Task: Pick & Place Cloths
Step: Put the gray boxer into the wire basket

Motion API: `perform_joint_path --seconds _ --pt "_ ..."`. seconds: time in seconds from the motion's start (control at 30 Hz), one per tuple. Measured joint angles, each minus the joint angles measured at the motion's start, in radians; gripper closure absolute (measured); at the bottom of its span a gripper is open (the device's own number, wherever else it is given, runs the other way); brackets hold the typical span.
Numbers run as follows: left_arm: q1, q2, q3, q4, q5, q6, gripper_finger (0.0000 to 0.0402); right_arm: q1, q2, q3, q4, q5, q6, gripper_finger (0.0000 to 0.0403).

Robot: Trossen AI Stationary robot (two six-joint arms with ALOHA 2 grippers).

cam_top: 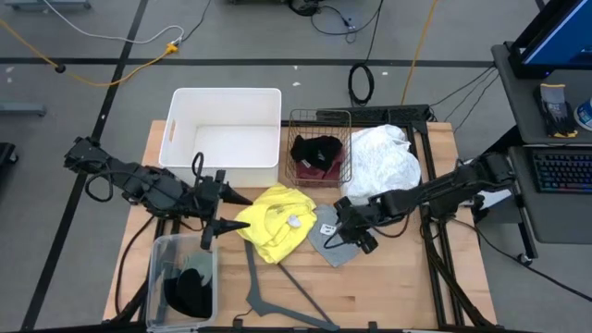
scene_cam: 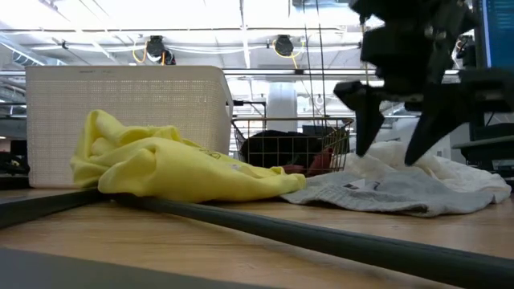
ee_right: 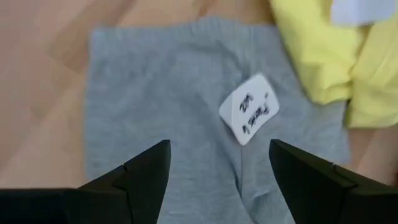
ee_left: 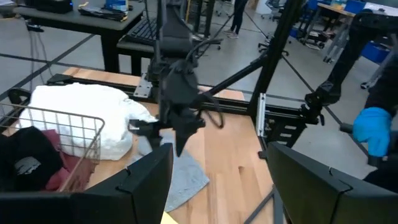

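The right gripper (cam_top: 355, 233) hangs with its jaws wide open and empty directly over the flat grey-blue fabric cloth (ee_right: 186, 106), which lies on the table touching the crumpled bright yellow garment (cam_top: 276, 222) at its 9 o'clock. The left gripper (cam_top: 220, 211), open and holding nothing, waits beyond the yellow one, so the right arm is nearer.

Grey cloth (ee_right: 186, 124) tag (ee_right: 249, 109), writing illegible

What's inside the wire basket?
Inside the wire basket lies a black cloth on top of a maroon cloth. The black one covers most of the maroon one, so anything beneath them can't be seen.
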Motion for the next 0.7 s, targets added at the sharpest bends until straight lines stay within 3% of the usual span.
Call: perform_joint_path --seconds 0.5,0.7 --pt "-0.006 0.001 -0.036 0.007 -0.001 -0.074 0.0135 -0.065 0.207 0.005 0.062 -0.007 0.008 0.0136" --pt "-0.006 0.001 -0.036 0.007 -0.001 -0.077 0.0135 -0.065 0.268 0.003 0.052 -0.009 0.085 0.0171"
